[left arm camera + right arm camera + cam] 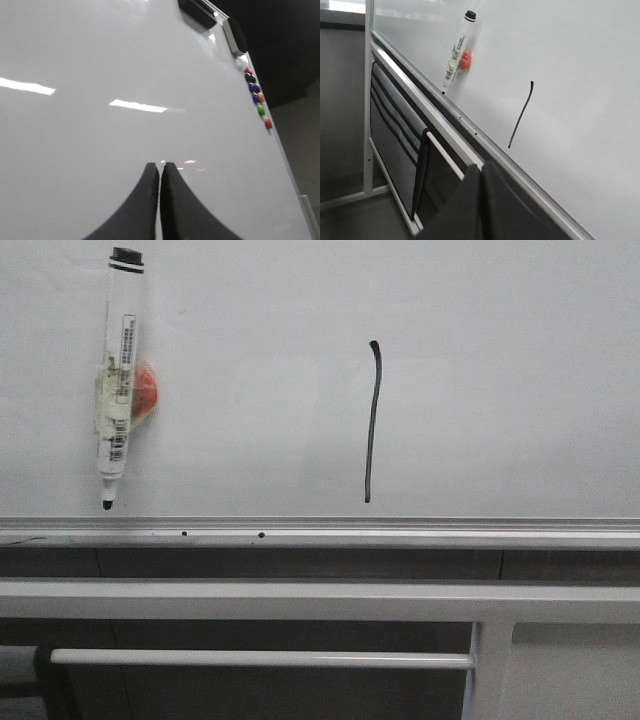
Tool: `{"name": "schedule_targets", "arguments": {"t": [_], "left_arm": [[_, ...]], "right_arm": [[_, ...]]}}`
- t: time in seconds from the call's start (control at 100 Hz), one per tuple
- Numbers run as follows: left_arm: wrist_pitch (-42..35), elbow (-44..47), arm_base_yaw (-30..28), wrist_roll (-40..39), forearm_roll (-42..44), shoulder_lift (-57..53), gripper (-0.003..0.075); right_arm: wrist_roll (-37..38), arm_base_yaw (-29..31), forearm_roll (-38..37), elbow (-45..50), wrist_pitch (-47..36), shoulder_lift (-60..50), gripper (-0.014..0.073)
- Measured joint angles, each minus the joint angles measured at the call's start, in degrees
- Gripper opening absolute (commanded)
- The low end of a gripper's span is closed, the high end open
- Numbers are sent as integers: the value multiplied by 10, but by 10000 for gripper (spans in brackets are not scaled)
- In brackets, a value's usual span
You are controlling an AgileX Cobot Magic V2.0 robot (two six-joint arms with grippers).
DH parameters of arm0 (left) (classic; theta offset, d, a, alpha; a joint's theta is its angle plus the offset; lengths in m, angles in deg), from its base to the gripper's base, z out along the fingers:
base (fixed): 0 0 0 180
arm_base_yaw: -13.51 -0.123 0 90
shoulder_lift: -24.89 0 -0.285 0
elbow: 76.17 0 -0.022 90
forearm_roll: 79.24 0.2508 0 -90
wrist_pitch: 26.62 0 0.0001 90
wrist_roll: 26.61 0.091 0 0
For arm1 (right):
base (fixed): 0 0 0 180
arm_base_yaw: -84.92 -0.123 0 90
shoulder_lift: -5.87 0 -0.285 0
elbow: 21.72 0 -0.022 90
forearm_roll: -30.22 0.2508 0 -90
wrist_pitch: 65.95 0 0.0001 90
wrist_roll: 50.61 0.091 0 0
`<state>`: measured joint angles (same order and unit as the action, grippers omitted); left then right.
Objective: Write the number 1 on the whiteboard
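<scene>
The whiteboard (500, 390) fills the front view, with its silver bottom rail (400, 532) and two small dark holes. The number 1 (372, 420), a thin black stroke with a small hook on top, is drawn near the board's middle; it also shows in the right wrist view (521, 115). A white marker pen (118, 380) hangs upright taped to a red magnet at the board's left, tip down; it shows in the right wrist view too (456, 52). My left gripper (160, 164) is shut and empty, facing bare board (100, 140). My right gripper (482, 166) is shut and empty, below the rail. Neither gripper shows in the front view.
Grey metal frame bars (300, 600) run under the board, with a thinner rod (260, 658) below. Several coloured magnets (256, 95) and a dark eraser (197, 11) sit near the board's edge in the left wrist view. A black strap (422, 170) hangs on the rod.
</scene>
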<state>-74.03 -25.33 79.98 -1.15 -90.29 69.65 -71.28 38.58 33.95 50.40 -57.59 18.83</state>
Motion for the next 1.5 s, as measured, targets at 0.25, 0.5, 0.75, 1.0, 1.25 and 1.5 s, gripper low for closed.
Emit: {"name": "schedule_targets", "arguments": {"t": [0.25,0.5,0.75,1.0,1.25,1.5], "left_arm": [[88,0,-125,-3,-49,-111,-20],[222,7,-291,-2,-132,-219,-20],[304,63,-450,-2,-185,-341,-20],[345,138,-545,-1,-217,-373,-20],[371,223,-580,-1,-236,-373,-20],[376,267,-586,19,-286,-373,-20]], "right_arm": [[0,0,0,0,0,0,-63],[-1,0,0,0,0,0,-63],[-1,0,0,0,0,0,-63],[-1,0,0,0,-1,0,-63],[0,0,0,0,-1,0,-64],[0,0,0,0,-1,0,-63]]}}
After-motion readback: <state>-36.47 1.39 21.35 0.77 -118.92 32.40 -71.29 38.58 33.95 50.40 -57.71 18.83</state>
